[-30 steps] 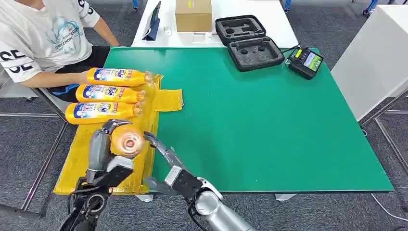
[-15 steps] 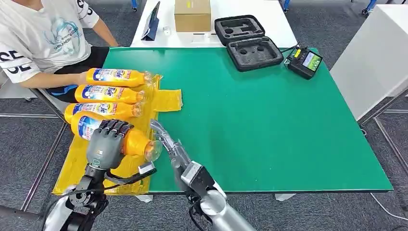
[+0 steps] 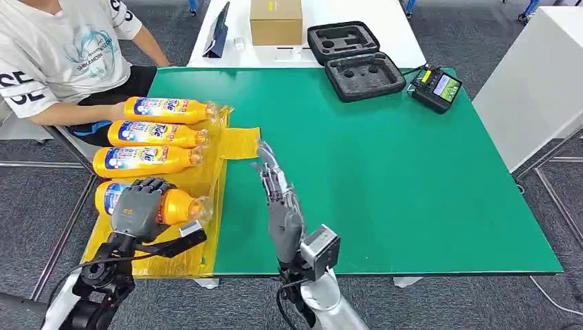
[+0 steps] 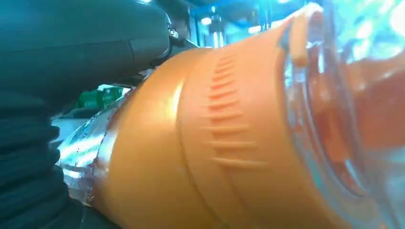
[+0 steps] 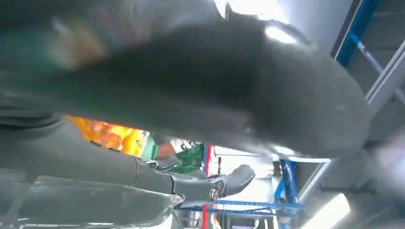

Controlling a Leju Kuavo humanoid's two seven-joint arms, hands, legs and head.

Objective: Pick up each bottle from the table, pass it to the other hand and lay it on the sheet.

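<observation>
The left hand (image 3: 137, 206) gripped an orange bottle (image 3: 175, 206) lying on its side on the yellow sheet (image 3: 206, 175), nearest the table's front edge. The right hand (image 3: 278, 199) stood empty over the green table (image 3: 385, 172), fingers spread and straight. Three more orange bottles (image 3: 155, 134) lay in a row beyond, beside a seated person (image 3: 55, 55).

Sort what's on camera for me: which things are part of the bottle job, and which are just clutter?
Job: held bottle in the left hand; three laid bottles; yellow sheet; right hand, holding nothing.

Clutter: foam case, cardboard box, handheld controller, tablet.
</observation>
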